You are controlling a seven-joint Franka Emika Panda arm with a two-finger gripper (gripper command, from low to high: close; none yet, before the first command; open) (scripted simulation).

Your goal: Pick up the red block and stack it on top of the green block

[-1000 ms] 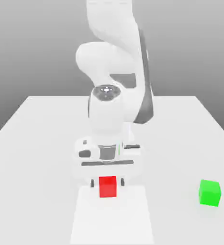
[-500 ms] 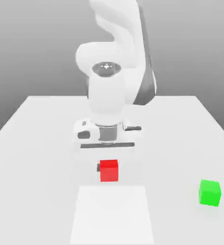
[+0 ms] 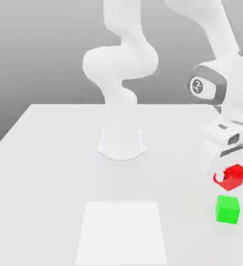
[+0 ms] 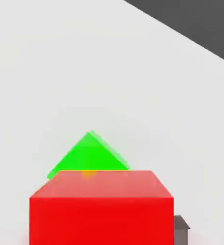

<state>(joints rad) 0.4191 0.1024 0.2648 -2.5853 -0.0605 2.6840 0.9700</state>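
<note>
Here the gripper (image 3: 228, 179) grips the red block (image 3: 232, 177) above the green block (image 3: 227, 209).

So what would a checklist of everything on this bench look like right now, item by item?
Surface: plain white table with a paler rectangular patch near the front edge.
Job's things: red block held in the air, tilted, just above the green block, not touching it; green block sits on the table at the exterior view's right.
Clutter: nothing seen.
Gripper: gripper shut on the red block, arm reaching over from its base.
Cables: nothing seen.
Surroundings: plain grey backdrop behind the table.
</note>
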